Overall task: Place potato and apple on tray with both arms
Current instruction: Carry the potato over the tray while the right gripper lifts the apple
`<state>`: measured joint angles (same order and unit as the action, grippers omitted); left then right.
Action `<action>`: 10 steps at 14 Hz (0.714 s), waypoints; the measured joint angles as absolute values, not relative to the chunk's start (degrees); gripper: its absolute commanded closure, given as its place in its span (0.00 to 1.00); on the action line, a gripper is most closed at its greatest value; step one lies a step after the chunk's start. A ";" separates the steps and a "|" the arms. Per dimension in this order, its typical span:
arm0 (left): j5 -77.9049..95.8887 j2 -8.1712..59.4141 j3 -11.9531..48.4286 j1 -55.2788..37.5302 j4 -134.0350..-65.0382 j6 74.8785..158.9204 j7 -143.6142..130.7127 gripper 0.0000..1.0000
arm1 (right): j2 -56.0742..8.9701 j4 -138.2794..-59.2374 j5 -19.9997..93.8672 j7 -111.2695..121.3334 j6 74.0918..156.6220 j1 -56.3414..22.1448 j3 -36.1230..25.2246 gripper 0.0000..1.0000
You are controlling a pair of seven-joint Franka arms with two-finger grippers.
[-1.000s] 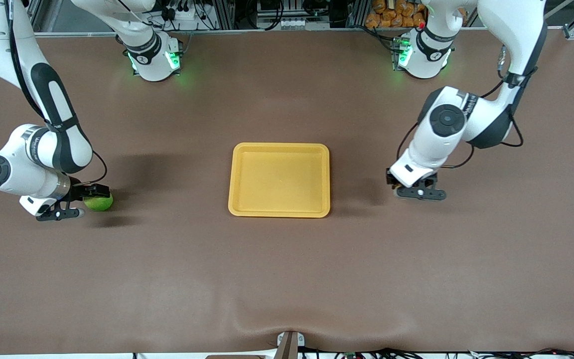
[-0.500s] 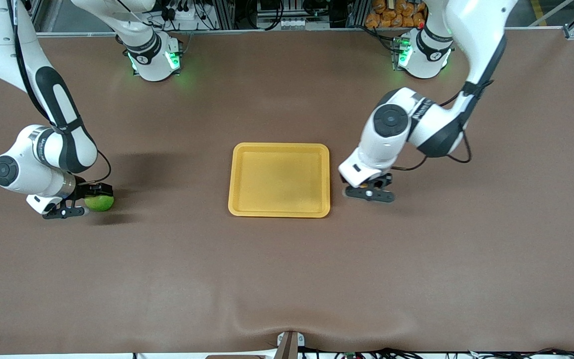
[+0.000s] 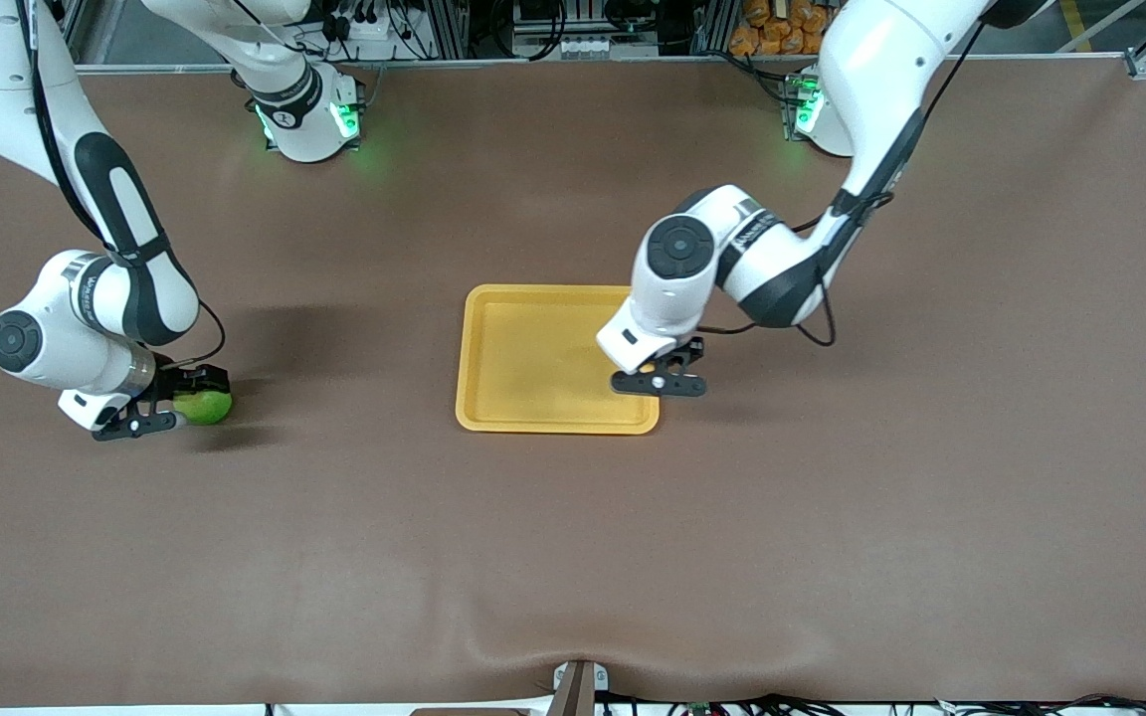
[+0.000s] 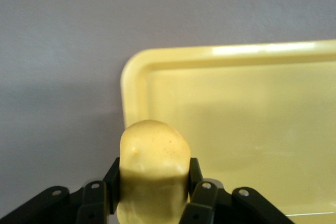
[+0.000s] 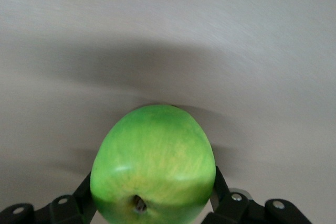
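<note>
The yellow tray [image 3: 533,358] lies at the table's middle. My left gripper [image 3: 660,379] is shut on the yellow-orange potato [image 4: 154,169] and hangs over the tray's corner toward the left arm's end; the tray's rim shows in the left wrist view [image 4: 173,59]. In the front view the potato is almost hidden by the fingers. My right gripper [image 3: 173,405] is shut on the green apple [image 3: 205,406], low over the table toward the right arm's end, well apart from the tray. The apple shows in the lower middle of the right wrist view [image 5: 153,163], stem dimple toward the camera.
The brown table mat [image 3: 573,557] is bare around the tray. Both arm bases [image 3: 304,119] stand along the table's edge farthest from the front camera, lit green. Cables and boxes lie off the table past them.
My left gripper has carried the potato from the left arm's end of the table to over the tray's corner. My right gripper has shifted slightly toward the tray with the apple.
</note>
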<state>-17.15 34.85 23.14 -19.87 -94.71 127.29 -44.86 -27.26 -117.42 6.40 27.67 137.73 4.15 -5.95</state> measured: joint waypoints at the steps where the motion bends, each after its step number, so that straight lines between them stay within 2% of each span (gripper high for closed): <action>1: -17.25 35.96 22.85 -20.89 -93.79 127.25 -45.49 1.00 | -27.28 -116.88 7.91 29.42 137.42 4.14 -5.17 1.00; 7: -17.42 40.77 14.49 -31.18 -90.49 127.03 -50.33 1.00 | -26.94 -106.82 9.99 43.60 125.16 4.13 -2.62 1.00; 10: -17.42 42.24 13.48 -33.02 -89.26 126.98 -52.01 1.00 | -26.91 -105.25 12.08 50.26 123.47 4.13 -1.30 1.00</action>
